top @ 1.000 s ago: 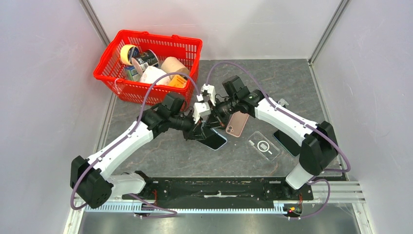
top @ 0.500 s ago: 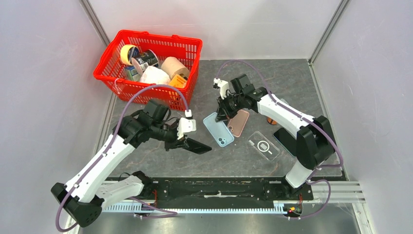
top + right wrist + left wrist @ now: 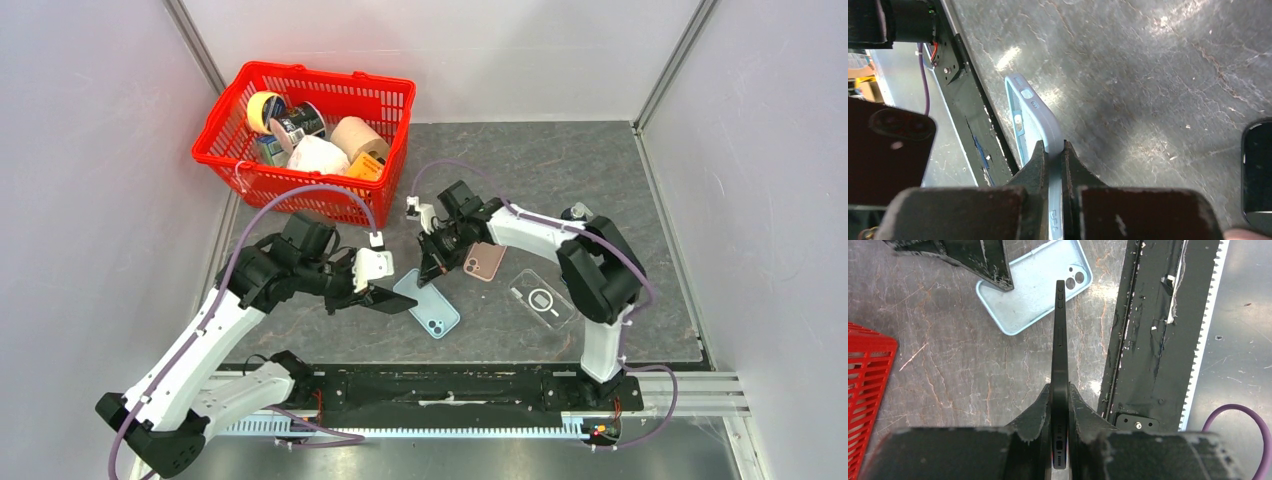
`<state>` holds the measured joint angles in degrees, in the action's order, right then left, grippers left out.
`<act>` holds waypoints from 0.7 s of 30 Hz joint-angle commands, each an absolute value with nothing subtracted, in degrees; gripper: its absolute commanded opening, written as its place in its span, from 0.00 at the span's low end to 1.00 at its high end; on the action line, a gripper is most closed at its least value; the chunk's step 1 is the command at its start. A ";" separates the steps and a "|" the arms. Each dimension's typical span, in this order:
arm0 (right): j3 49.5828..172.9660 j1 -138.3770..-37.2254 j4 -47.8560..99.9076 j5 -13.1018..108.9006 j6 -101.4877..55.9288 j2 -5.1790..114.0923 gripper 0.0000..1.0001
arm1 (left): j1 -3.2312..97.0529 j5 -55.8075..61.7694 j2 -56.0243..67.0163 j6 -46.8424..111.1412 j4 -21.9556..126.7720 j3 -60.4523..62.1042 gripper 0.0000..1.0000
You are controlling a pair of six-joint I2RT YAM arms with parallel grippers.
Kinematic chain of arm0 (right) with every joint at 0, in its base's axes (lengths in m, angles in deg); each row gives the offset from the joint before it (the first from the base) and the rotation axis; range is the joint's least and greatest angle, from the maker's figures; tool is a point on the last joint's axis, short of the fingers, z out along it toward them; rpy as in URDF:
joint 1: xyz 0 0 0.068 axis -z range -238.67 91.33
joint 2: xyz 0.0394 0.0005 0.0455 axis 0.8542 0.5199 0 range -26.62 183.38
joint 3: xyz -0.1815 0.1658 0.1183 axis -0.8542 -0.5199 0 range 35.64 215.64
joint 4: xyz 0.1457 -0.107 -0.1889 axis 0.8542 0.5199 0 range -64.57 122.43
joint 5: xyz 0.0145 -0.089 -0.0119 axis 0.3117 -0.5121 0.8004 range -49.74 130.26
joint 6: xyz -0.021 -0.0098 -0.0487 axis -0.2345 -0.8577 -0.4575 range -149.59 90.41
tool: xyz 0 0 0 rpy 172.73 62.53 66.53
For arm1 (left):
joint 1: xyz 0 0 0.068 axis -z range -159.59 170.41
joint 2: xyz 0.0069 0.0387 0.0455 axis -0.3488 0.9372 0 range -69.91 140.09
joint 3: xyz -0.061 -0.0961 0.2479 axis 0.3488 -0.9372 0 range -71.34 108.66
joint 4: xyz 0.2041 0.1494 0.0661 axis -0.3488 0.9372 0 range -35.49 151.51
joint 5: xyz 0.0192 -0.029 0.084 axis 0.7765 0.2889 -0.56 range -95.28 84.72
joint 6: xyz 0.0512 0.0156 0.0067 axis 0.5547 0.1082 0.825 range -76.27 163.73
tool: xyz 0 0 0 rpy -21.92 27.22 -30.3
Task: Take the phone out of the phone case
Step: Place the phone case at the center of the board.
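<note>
The slim black phone (image 3: 1060,330), clear of the pale-blue phone case (image 3: 1033,290) and at its nine o'clock, is pinched by one end only in the left gripper (image 3: 1059,389), so it may pivot and drop; the right gripper (image 3: 1053,150) nips the case's rim.

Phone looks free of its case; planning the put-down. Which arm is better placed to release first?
Right. The right gripper pinches the blue case's rim, and the case is held just above the table. The left gripper holds the black phone raised, edge-on.
</note>
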<state>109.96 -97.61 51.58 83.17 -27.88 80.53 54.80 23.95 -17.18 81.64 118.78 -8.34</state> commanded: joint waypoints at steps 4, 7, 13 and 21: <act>114.87 -97.10 47.96 87.09 -23.62 88.61 0.00 | 54.29 23.87 -18.07 79.99 116.26 -7.35 0.02; 115.49 -96.59 47.94 86.22 -23.65 90.59 0.08 | 54.26 23.84 -18.14 79.68 116.01 -7.99 0.02; 117.91 -94.33 50.61 82.45 -27.00 90.67 0.38 | 53.86 22.67 -17.78 80.42 115.94 -10.14 0.02; 118.55 -93.72 56.43 80.79 -35.49 84.52 0.86 | 49.44 25.65 -13.81 84.05 117.32 -10.95 0.02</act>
